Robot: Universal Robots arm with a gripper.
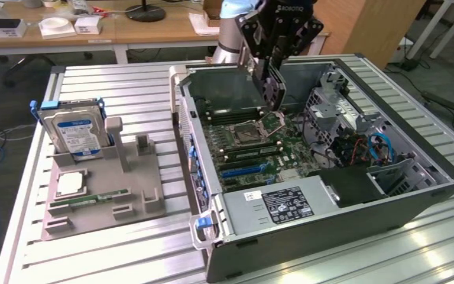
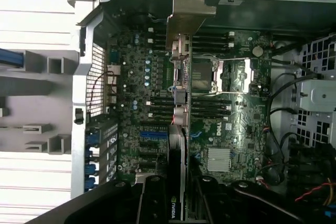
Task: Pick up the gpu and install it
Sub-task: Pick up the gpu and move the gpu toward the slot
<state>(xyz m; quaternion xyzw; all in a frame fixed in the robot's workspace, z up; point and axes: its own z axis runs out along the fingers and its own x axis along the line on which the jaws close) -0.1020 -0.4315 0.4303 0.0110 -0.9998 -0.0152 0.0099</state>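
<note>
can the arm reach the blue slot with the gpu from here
Probably yes: the case lies open, the claw holds the gpu right above the motherboard, and nothing appears to stand over the blue slot.

A silvery table (image 1: 116, 83) of long ribbed metal slats is carrying two things. A grey moulded holder (image 1: 152, 183) is sitting flat on it toward the edge at the exterior view's left, with bare slats showing all round its base. Just beside the holder, a dark computer case (image 1: 330, 234) is lying on its side with its open face up. It is taking up the middle of the table and reaching toward the edge at the exterior view's right.
</note>
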